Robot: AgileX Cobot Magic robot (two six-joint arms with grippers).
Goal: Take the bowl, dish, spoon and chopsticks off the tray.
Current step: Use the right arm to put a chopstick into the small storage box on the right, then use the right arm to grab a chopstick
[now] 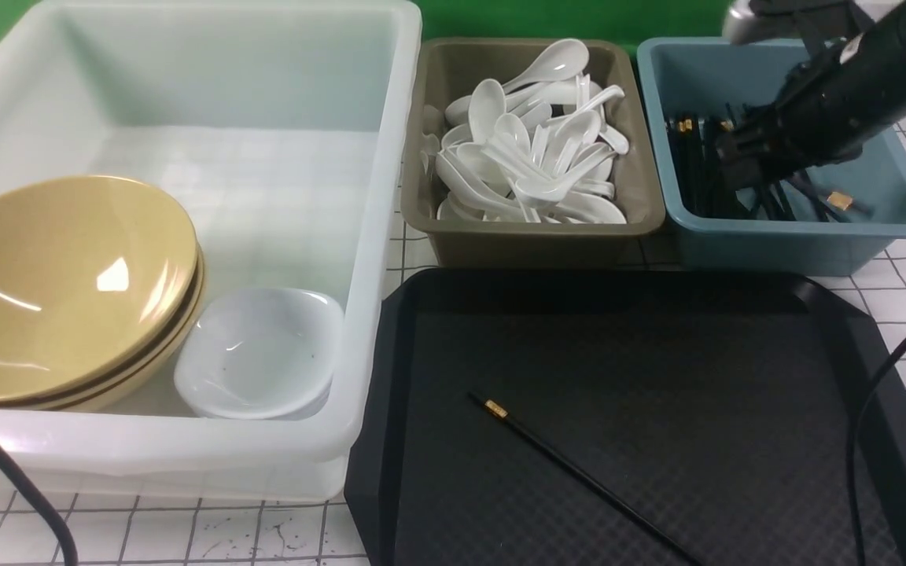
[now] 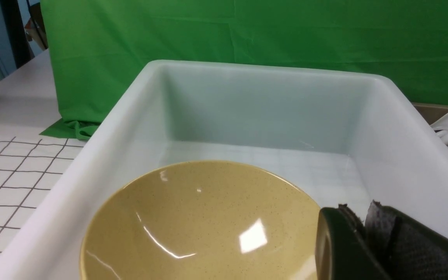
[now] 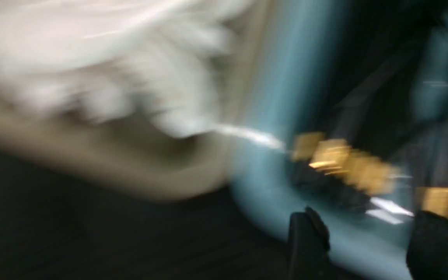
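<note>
One black chopstick with a gold band lies on the black tray, at its near left. Yellow bowls are stacked in the white tub, with a white dish beside them. White spoons are piled in the olive tub. My right gripper hangs over the blue tub above black chopsticks; in the blurred right wrist view it is open and empty. My left gripper is shut and empty just above a yellow bowl.
The three tubs stand along the far and left sides of the tray. The right arm's cable hangs over the tray's right edge. A green backdrop stands behind the tubs. The table is white with a grid.
</note>
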